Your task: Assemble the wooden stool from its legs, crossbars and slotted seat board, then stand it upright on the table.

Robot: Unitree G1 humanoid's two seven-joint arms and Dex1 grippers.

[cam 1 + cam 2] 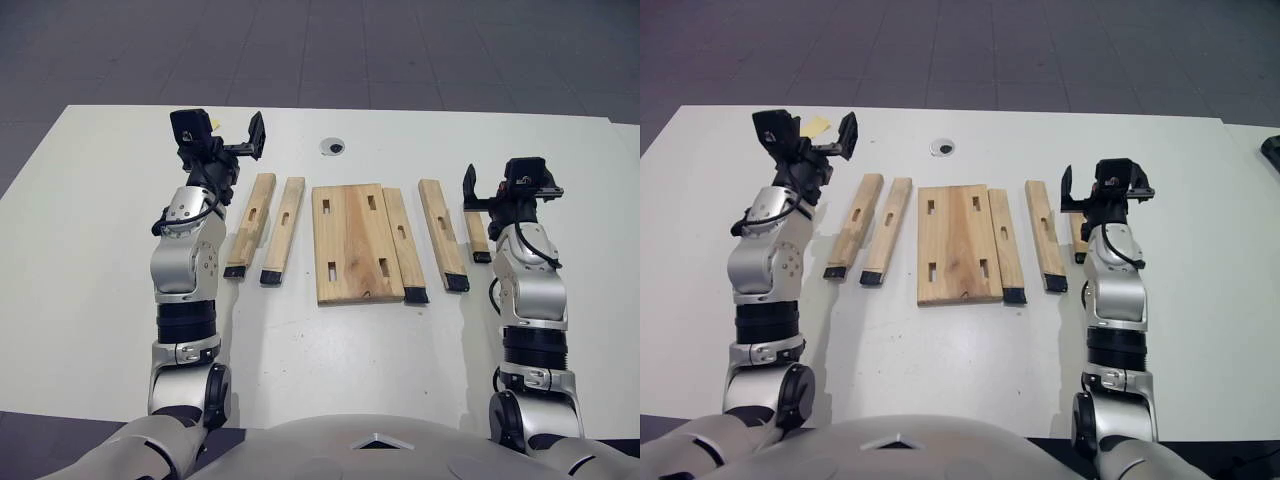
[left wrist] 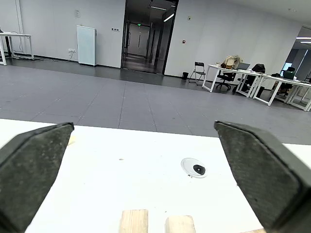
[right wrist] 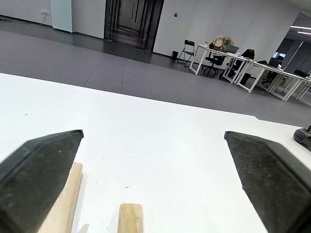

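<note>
Both arms are stretched straight forward, forearms roughly parallel and well apart. The left gripper [image 1: 224, 137] is held farther forward than the right gripper [image 1: 508, 188]. Each gripper's two black fingers [image 2: 34, 165] are spread wide with nothing between them. Both wrists are level, aiming ahead.

The seat board [image 1: 355, 243] lies flat mid-table [image 1: 100, 200], its four slots facing up. At its 9 o'clock lie the left leg [image 1: 283, 230] and far-left leg [image 1: 250, 225]. At 3 o'clock the right leg [image 1: 405, 245] rests against it, then come the far-right leg [image 1: 442, 235] and a short bar [image 1: 477, 235]. The right gripper [image 1: 508, 190] is over the bar's far end, fingers apart. The left gripper [image 1: 222, 135], also spread, hangs at 10 o'clock. A grommet [image 1: 333, 147] sits at 12.
</note>
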